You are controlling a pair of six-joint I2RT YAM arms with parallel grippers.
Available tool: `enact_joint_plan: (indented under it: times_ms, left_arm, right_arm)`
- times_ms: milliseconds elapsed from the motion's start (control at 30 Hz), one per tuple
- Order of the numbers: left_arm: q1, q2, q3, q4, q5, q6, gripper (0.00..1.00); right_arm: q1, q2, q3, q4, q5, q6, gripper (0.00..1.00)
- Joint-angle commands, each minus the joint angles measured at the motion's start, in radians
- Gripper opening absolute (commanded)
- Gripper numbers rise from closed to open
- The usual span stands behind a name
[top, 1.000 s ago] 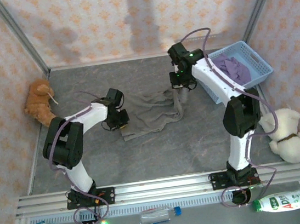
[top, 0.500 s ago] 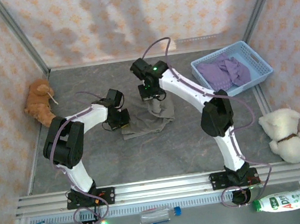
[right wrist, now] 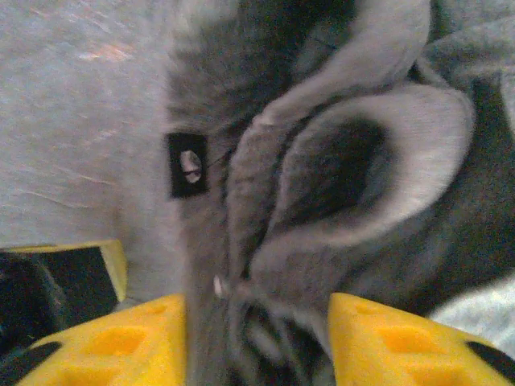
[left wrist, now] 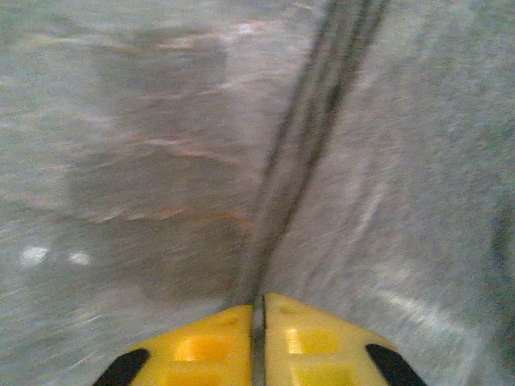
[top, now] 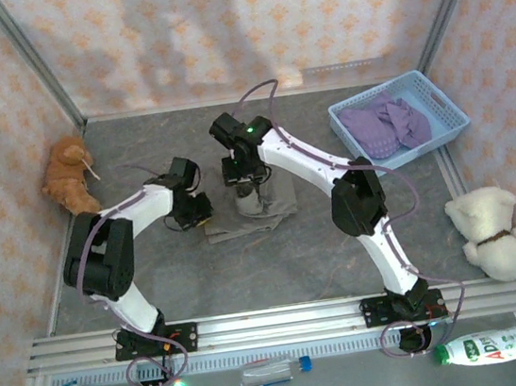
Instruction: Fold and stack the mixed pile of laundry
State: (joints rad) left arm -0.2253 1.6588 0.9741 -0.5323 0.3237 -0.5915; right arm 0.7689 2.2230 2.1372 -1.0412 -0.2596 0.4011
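Since half a second ago the right gripper [top: 245, 178] has been swung a bit further toward the left of the frame. The grey-brown trouser piece [top: 253, 211] has been dragged along with it and doubled over into a much smaller bundle (a second back it was still spread wide). That bundle is now found around the middle of the counter [top: 277, 267]. In the right wrist view, a thick bunch of the cloth is seen lying loose between and beyond the jaws, which have opened partway. The left gripper [top: 194, 211] is set at the bundle's left edge. In its wrist view the jaws are pressed together, with the cloth's edge run straight into the slit between them. The lavender shirt [top: 382, 124] is heaped in the light blue basket [top: 442, 97] at upper right, well apart from the trouser piece.
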Motion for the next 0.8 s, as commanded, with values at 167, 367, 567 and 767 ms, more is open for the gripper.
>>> enact_joint_plan:
  times_ms: [167, 367, 567, 767]
  left_arm:
    - [0.147, -0.219, -0.055, -0.153, -0.086, 0.051, 0.22]
    - [0.149, -0.284, -0.032, -0.129, 0.004, 0.068, 0.56]
    - [0.064, -0.292, -0.006, 0.014, 0.097, 0.0, 0.75]
    - [-0.04, -0.161, 0.037, 0.109, 0.087, -0.042, 0.76]
  right_arm:
    - [-0.001, -0.052, 0.09, 0.071, -0.069, 0.047, 0.61]
    - [-0.053, -0.125, 0.019, 0.042, 0.04, 0.05, 0.6]
    - [-0.144, -0.243, -0.153, 0.055, 0.095, 0.048, 0.6]
    - [-0.234, -0.323, -0.302, 0.092, 0.04, 0.056, 0.6]
